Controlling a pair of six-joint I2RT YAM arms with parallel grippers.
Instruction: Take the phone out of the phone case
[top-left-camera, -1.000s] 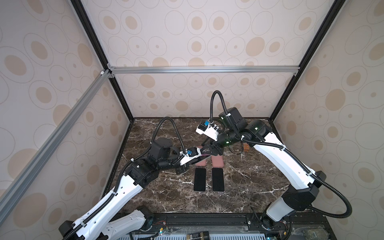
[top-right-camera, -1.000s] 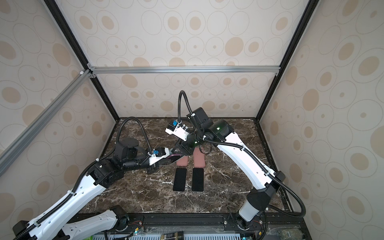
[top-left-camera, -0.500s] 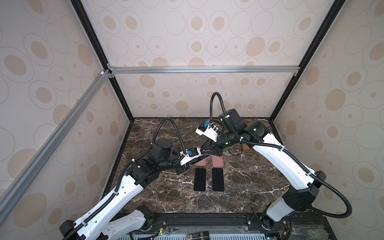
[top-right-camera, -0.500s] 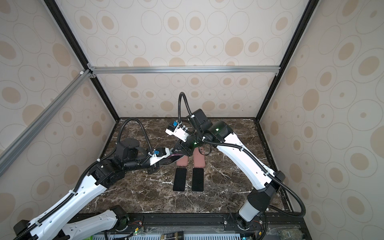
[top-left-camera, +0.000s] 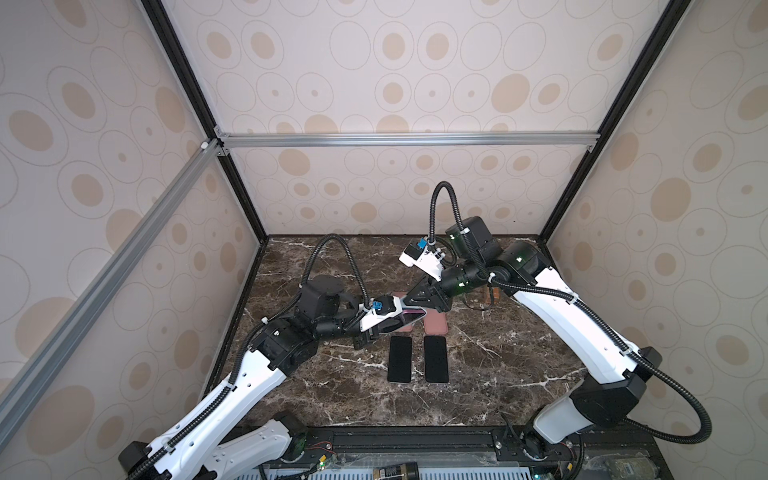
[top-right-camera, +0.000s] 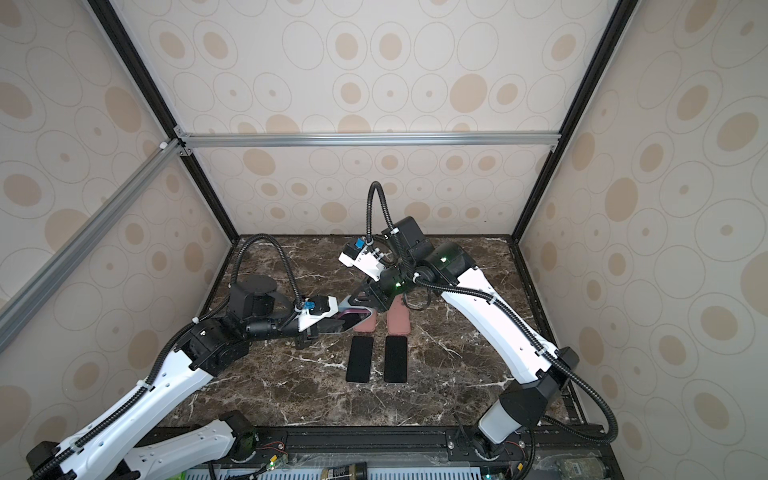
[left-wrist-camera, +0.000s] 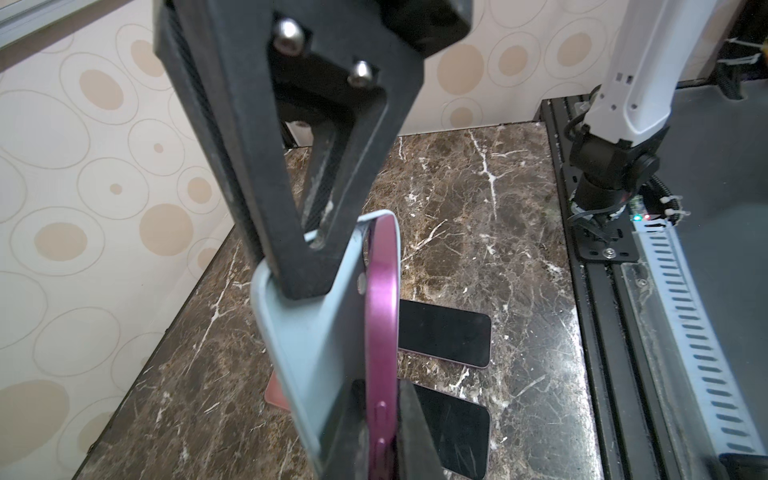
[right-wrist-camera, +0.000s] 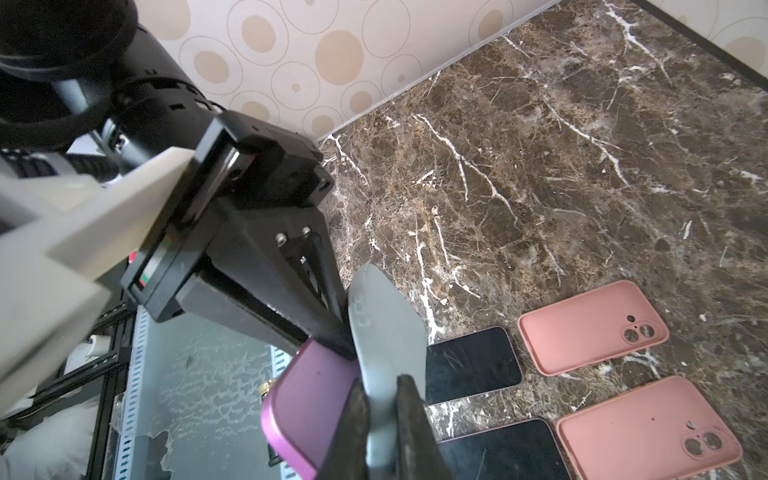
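The left gripper (left-wrist-camera: 380, 419) is clamped on the purple phone (left-wrist-camera: 380, 316), held above the bench (top-left-camera: 498, 365). The right gripper (right-wrist-camera: 381, 390) is pinched narrow on the lip of the grey-blue case (right-wrist-camera: 386, 324) and bends it away from the phone's back. The task looks partly done: one end of the case stands clear of the phone, while the other end seems to hug it; what is left is to pull the two fully apart. On the bench lie two bare black phones (top-left-camera: 400, 359) beside two empty pink cases (right-wrist-camera: 590, 324). No brand or writing is readable.
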